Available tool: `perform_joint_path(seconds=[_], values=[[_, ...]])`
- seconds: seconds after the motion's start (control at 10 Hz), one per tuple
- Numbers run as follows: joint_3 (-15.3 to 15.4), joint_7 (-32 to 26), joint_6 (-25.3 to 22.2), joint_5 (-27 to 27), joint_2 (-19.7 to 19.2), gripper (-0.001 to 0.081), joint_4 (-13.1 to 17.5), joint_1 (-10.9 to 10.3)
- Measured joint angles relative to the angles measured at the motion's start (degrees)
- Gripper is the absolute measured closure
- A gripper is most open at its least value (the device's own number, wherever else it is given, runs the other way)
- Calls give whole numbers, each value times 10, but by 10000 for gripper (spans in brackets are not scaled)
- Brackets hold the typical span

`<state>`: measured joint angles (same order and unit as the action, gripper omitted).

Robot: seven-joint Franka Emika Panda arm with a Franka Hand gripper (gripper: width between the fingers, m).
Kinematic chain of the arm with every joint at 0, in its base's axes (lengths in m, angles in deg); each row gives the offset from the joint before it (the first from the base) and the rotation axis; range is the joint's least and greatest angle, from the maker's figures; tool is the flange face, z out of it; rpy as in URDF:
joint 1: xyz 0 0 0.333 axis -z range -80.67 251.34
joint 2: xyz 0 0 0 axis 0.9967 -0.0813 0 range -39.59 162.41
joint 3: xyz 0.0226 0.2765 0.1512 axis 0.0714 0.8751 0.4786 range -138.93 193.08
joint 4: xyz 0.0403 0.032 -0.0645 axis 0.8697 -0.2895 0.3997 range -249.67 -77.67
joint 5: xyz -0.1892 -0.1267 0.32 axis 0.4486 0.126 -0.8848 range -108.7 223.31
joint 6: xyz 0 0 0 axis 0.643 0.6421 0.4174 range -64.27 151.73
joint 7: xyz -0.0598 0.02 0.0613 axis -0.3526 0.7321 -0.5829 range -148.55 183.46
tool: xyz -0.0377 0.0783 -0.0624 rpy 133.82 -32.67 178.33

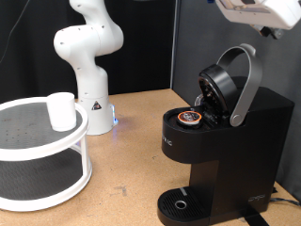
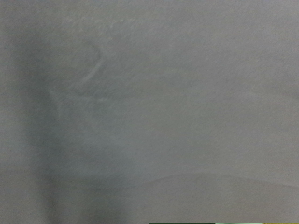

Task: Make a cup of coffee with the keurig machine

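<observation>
Keurig machine (image 1: 221, 141): black, boxy, lid raised (pod seated in chamber), at 4 o'clock in the exterior view. Cup (image 1: 61, 110): white, upright, at 9 o'clock on the top tier.

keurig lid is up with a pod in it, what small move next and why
Probably bring the arm down onto the raised lid handle to shut the keurig machine. The lid stands open and a pod already sits in the holder. The cup sits on the white tiered stand, the drip tray bare. The gripper's dark fingertips are in view under the white hand; only part of the arm shows.
</observation>
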<state>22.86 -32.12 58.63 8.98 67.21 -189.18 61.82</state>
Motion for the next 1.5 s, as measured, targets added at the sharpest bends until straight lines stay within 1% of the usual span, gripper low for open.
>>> perform_joint_path(seconds=[0.1, 0.2, 0.3, 0.7, 0.8, 1.1, 1.3, 1.5], values=[[-4, 0, -12, 8, 0, 603, -1, 3], [-6, -1, -17, 17, 0, 731, -4, 7], [-9, -5, -19, 23, 0, 782, -7, 10], [-24, -26, -34, 26, 1, 804, -15, 21], [-29, -33, -46, 26, 3, 806, -15, 23], [-53, -62, -100, 29, 13, 806, -14, 38], [-65, -67, -118, 43, 20, 806, -16, 50], [-74, -67, -120, 66, 24, 806, -19, 61]])
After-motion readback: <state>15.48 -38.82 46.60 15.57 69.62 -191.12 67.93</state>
